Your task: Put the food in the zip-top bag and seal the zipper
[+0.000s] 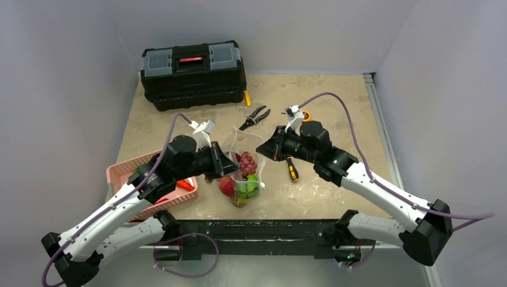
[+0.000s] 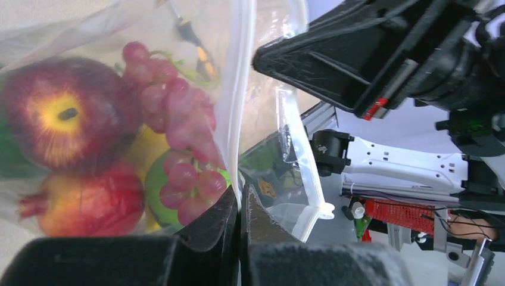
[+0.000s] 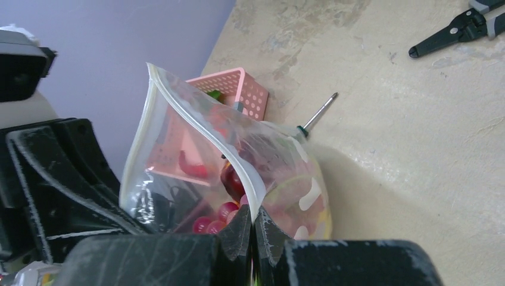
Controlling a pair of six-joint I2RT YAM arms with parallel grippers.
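Observation:
The zip-top bag (image 1: 242, 156) stands upright on the table between my two grippers. Food (image 1: 242, 184) fills its bottom. The left wrist view shows a red apple (image 2: 59, 113), pink grapes (image 2: 178, 122), a red fruit (image 2: 83, 199) and a green one (image 2: 156, 185) inside. My left gripper (image 1: 232, 167) (image 2: 241, 205) is shut on one whitish zipper (image 2: 233, 89) strip; the other strip (image 2: 298, 155) stands apart, so the mouth gapes. My right gripper (image 1: 261, 149) (image 3: 252, 219) is shut on the zipper (image 3: 202, 128) from the opposite side.
A pink basket (image 1: 127, 171) (image 3: 232, 89) at the left holds a red chili (image 1: 186, 185). A black toolbox (image 1: 192, 75) stands at the back. Pliers (image 1: 254, 116) (image 3: 464, 27) and a screwdriver (image 1: 292, 170) lie near the bag. Another screwdriver (image 3: 315, 116) lies by the basket.

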